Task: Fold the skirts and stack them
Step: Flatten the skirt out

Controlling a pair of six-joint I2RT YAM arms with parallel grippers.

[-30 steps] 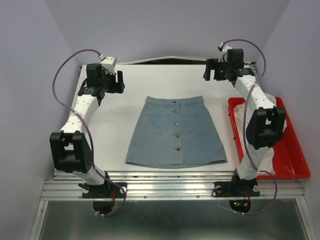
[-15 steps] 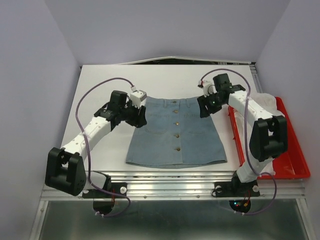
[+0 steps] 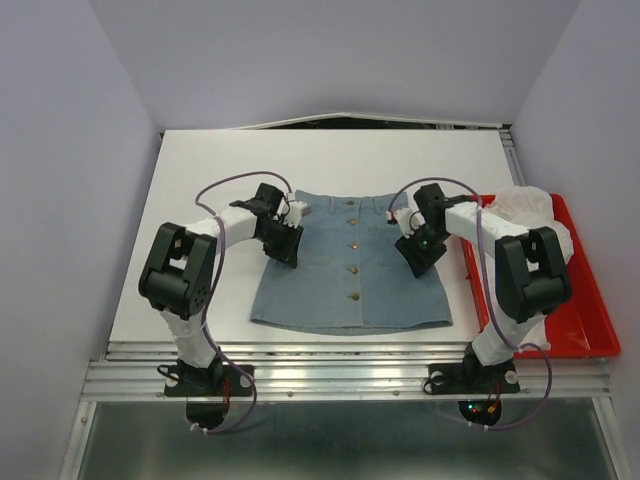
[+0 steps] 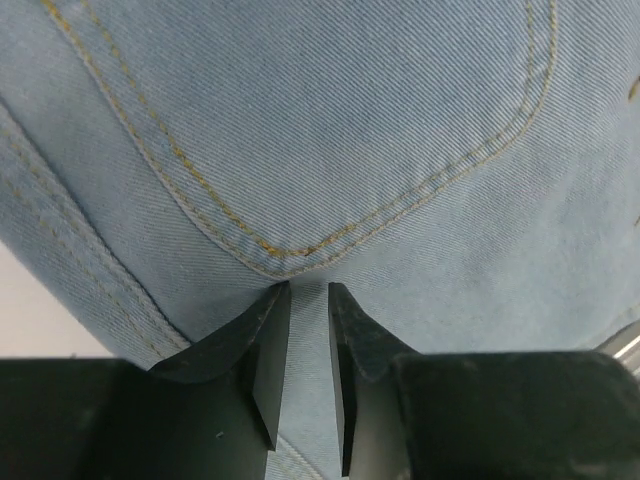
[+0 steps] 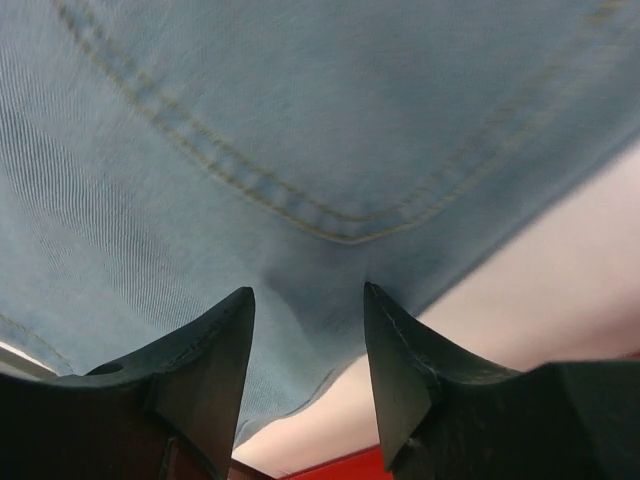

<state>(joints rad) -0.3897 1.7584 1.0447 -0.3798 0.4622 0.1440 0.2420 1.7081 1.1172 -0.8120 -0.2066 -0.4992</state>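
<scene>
While the skirt (image 3: pixel 350 262) lies flat: no fold is seen, so the task is judged barely begun.
Skirt's place: spread button-side up at the middle of the tabletop (image 3: pixel 200 170), waistband toward the far edge.
Left gripper (image 4: pixel 308 288): set on the denim below a pocket seam, jaws drawn almost together; whether cloth is pinched cannot be told.
Right gripper (image 5: pixel 308 290): set at the skirt's right edge, jaws spread, tips on the cloth.
Remaining: folding, then stacking; no second skirt is made out.
Surface: white tabletop, with a red tray (image 3: pixel 585 320) at the right in which a white bundle (image 3: pixel 525 205) is kept.
Room: enclosed by plain pale walls on three sides.
</scene>
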